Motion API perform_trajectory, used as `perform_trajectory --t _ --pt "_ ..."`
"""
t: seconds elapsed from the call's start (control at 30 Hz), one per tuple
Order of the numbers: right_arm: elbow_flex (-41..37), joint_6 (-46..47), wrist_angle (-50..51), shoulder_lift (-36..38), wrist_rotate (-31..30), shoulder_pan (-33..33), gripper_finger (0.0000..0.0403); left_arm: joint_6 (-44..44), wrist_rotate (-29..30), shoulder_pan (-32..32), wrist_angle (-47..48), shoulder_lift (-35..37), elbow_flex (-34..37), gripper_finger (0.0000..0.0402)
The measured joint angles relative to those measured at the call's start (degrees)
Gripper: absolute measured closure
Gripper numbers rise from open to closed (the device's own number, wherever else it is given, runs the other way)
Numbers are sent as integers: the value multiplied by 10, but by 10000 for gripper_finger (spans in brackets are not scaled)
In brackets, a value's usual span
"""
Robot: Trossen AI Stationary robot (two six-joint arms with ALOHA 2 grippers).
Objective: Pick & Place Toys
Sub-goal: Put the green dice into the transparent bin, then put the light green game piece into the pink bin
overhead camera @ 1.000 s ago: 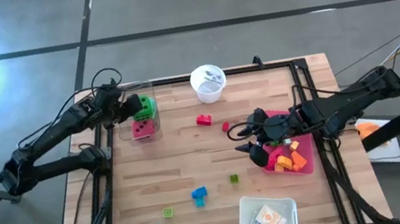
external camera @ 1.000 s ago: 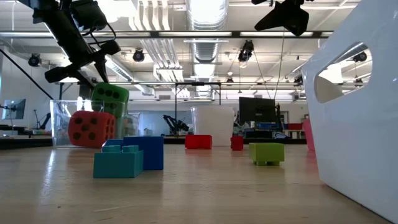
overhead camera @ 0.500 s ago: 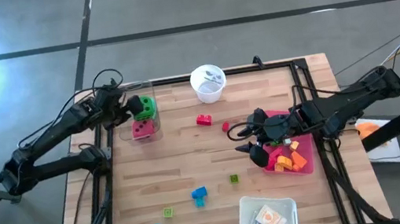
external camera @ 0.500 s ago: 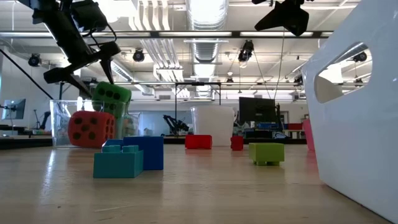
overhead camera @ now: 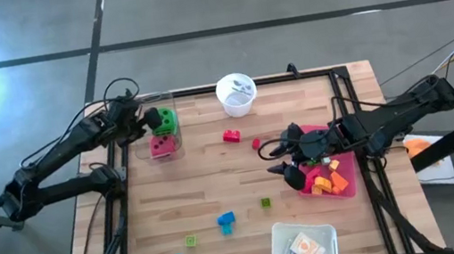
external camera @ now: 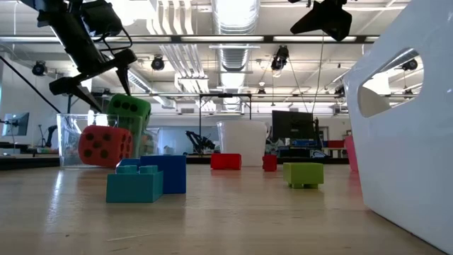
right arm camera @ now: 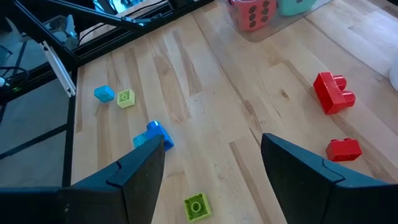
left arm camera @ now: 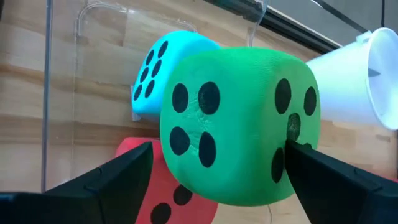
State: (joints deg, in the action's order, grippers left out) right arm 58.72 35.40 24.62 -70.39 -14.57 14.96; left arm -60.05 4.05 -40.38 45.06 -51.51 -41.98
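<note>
Wooden planks of the table (overhead camera: 216, 174) carry a scatter of bricks, and up at the far left corner sits a clear box (overhead camera: 158, 128) holding the dice. Left end effector (overhead camera: 150, 120) hangs over that box, fingers spread, flanking the green die (left arm camera: 239, 127), which rests on the red die (external camera: 105, 145) beside the teal die (left arm camera: 163, 68). Right end effector (overhead camera: 286, 159) hovers with fingers apart at the pink bin (overhead camera: 349, 188) of orange and yellow bricks. No readable writing shows anywhere; only black pips mark the dice.
</note>
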Motion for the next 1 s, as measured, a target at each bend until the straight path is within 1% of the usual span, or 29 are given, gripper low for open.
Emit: perform_trajectory --t 0.6,0.77,1.0 --pt "0 0 0 0 1 0 145 0 25 0 0 1 -1 44" --pt "0 0 0 0 1 0 145 0 38 0 3 14 0 44" --pt "0 -11 0 0 1 0 145 1 39 0 5 35 0 44"
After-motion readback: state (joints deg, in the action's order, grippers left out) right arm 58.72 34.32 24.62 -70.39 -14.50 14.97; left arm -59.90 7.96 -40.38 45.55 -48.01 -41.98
